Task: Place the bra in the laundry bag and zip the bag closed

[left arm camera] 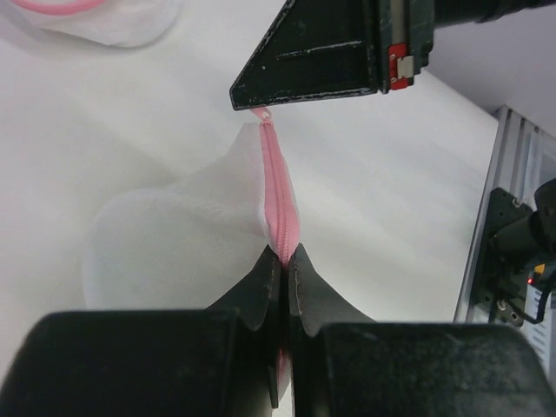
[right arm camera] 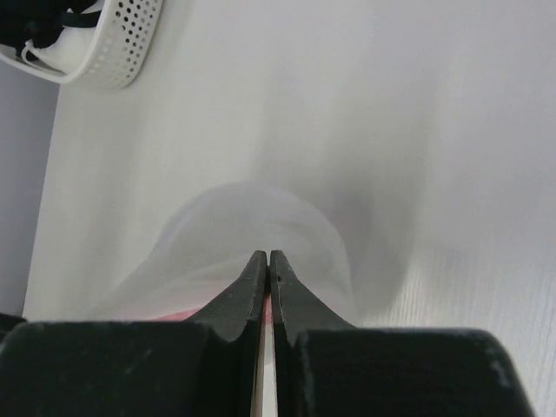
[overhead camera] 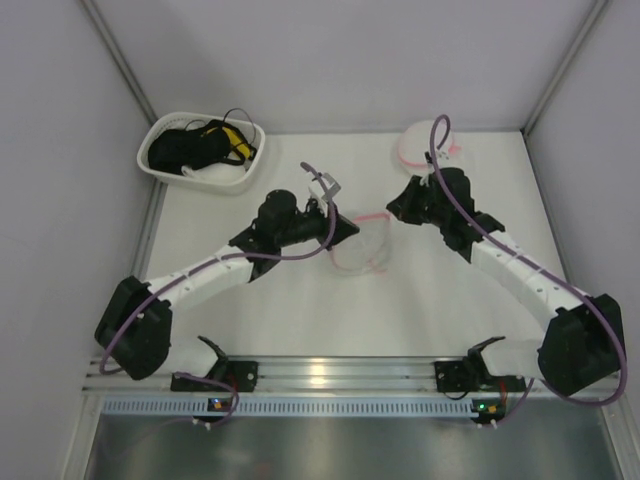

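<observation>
Above the table, between the two arms, the laundry bag (overhead camera: 362, 245) hangs with its pink zip (left arm camera: 280, 191) held at both ends. My left end effector (left arm camera: 285, 256) is clamped tight on the near end of the zip. My right end effector (right arm camera: 268, 256) is pressed all but closed at the pull end. What lies inside the mesh I cannot tell. A round white, pink-rimmed piece (overhead camera: 425, 148) sits at the far right, and a white perforated basket (overhead camera: 160, 170) holding a black tangle (overhead camera: 190, 148) sits at the far left.
</observation>
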Available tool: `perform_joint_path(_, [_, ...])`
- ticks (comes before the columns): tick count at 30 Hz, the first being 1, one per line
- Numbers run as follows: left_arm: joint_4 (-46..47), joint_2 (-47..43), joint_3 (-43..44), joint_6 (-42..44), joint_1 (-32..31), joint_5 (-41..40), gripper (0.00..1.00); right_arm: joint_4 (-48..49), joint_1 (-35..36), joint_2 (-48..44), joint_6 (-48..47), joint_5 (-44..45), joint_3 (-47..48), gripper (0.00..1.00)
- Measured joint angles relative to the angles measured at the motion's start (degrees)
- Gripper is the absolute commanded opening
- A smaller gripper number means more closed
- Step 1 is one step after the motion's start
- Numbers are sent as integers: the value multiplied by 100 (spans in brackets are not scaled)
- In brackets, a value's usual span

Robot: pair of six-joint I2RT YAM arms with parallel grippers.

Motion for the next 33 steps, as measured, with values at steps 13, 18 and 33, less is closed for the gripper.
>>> perform_joint_path(13, [389, -914, -782, -557, -50, -275, 56, -87, -85, -437, 138, 227, -431, 0])
perform_joint_path(18, [-33, -944, -739, -579, -55, -446, 98, -111, -256, -442, -219, 184, -404, 0])
perform_joint_path(33, [-990, 940, 1375, 542, -70, 190, 97, -66, -249, -695, -654, -367, -413, 0])
